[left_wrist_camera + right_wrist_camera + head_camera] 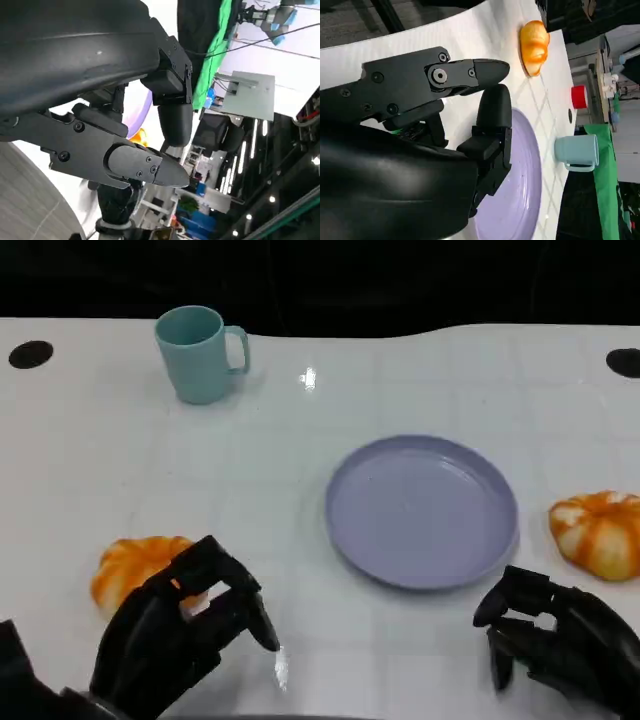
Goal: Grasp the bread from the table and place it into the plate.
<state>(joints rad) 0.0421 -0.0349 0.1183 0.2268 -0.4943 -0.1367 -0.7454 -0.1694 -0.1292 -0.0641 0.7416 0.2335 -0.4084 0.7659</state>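
Two orange, pumpkin-shaped breads lie on the white table. The left bread (135,565) sits just beyond my left hand (185,630), whose fingertips hover over bare table to the right of the bread and hold nothing. The right bread (600,532) lies past my right hand (555,640), which is loosely curled and empty. Between them sits the empty lilac plate (420,510). The right wrist view looks over that hand's fingers (490,120) across the plate (520,200) to the left bread (535,40). In the left wrist view, the left hand's fingers (145,167) are apart with nothing between them.
A teal mug (200,352) stands at the back left, and also appears in the right wrist view as the mug (577,152). Two black round holes (30,354) mark the table's far corners. The table's far edge runs behind the mug.
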